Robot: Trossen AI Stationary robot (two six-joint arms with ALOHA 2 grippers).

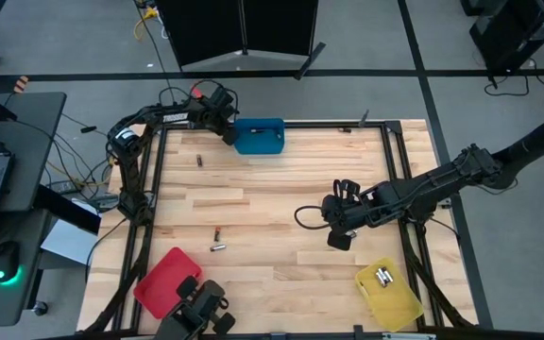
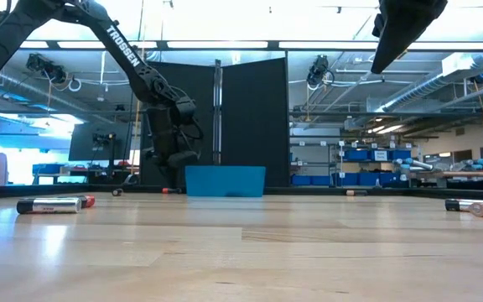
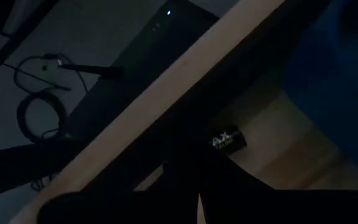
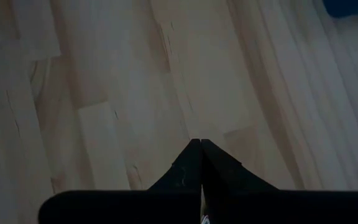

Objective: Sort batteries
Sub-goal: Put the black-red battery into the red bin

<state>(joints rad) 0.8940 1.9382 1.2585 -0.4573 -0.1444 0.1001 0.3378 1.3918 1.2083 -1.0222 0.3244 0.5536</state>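
My right gripper point(image 1: 337, 240) hangs high over the middle-right of the table, fingers shut with nothing between them point(image 4: 201, 146); the low view shows its tip point(image 2: 381, 65) well above the wood. My left gripper point(image 1: 229, 137) is shut at the far-left edge, beside the left end of the blue bin point(image 1: 259, 135), low by the table point(image 2: 170, 168). Loose batteries lie flat on the wood: one point(image 1: 198, 161) near the blue bin, a dark one point(image 1: 217, 233) and a silvery one point(image 1: 218, 247) left of centre. Others lie inside the yellow bin point(image 1: 382, 276).
A red bin point(image 1: 166, 280) stands at the near-left corner and a yellow bin point(image 1: 399, 302) at the near-right corner. A dark camera mount point(image 1: 201, 310) sits at the near edge. Dark frame rails point(image 1: 154, 179) run along the table's sides. Bare wood lies between the arms.
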